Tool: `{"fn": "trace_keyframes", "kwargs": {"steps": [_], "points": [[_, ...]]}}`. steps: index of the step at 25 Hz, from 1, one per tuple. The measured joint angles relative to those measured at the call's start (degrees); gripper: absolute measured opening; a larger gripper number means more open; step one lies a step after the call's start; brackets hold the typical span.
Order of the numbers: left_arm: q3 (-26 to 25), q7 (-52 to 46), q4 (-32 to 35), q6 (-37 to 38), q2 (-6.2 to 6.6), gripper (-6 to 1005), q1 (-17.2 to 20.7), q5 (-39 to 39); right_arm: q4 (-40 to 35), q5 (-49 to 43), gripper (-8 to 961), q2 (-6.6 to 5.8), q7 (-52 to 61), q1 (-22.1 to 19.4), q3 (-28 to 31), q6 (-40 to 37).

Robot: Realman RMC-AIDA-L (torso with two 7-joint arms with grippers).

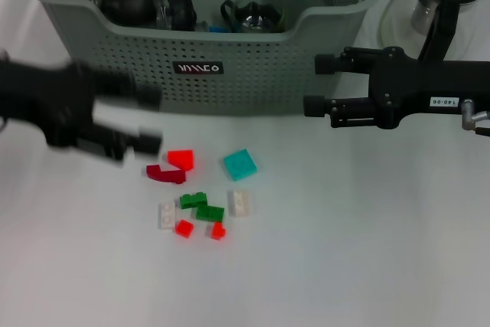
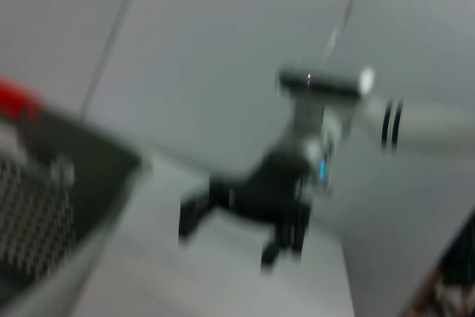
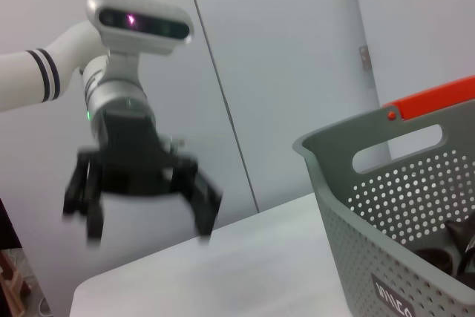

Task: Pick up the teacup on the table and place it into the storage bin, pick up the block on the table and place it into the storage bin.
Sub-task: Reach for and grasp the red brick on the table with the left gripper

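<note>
- Storage bin (image 1: pixel 230 67) at back of worktop (image 1: pixel 344 266), dark teaware already inside; I see no teacup on the worktop, so I'd call it block step.
- Blocks lie loose in front of bin: red block (image 1: pixel 181 159), teal block (image 1: pixel 240 164), green ones (image 1: pixel 202 206) nearer me.
- Left hand (image 1: pixel 149 120) beside red block, above worktop, wide open, empty.
- Right hand (image 1: pixel 318 83) by bin's right front corner, open, holding nothing.
- Next, IMO: lower left over red block, close.
</note>
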Motion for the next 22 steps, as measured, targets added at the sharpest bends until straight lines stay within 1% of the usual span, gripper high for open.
{"fn": "trace_keyframes", "kwargs": {"steps": [5, 9, 11, 13, 14, 18, 20, 22], "points": [[1.14, -2.27, 9.28, -2.25, -3.58, 891, -1.66, 13.12, 0.01, -0.03, 851, 0.0, 0.02, 0.06, 0.0, 0.06], [1.88, -3.88, 15.76, -3.14, -6.49, 869, -5.22, 26.6, 0.05, -0.07, 851, 0.0, 0.13, 0.07, 0.0, 0.09], [2.78, -4.47, 17.82, -3.37, -7.88, 858, -6.76, 31.85, 0.09, -0.04, 851, 0.0, 0.19, 0.06, 0.0, 0.1], [4.44, -5.07, 19.99, -4.6, -9.61, 847, -7.95, 37.17, 0.07, -0.02, 850, -0.01, 0.22, 0.03, 0.0, 0.11], [5.79, -5.39, 20.82, -5.66, -10.62, 842, -8.37, 39.65, 0.07, -0.02, 850, 0.0, 0.22, 0.03, 0.0, 0.12], [11.93, -6.69, 21.75, -10.59, -13.19, 820, -8.79, 46.07, 0.27, 0.0, 850, 0.0, 0.08, 0.01, 0.0, 0.18], [15.67, -7.65, 22.06, -13.31, -13.85, 809, -8.34, 47.3, 0.27, 0.01, 850, 0.03, 0.1, -0.05, 0.0, 0.22], [19.99, -9.27, 22.16, -16.22, -14.01, 798, -7.45, 47.6, 0.17, 0.05, 850, 0.09, 0.2, -0.21, 0.17, 0.23]]}}
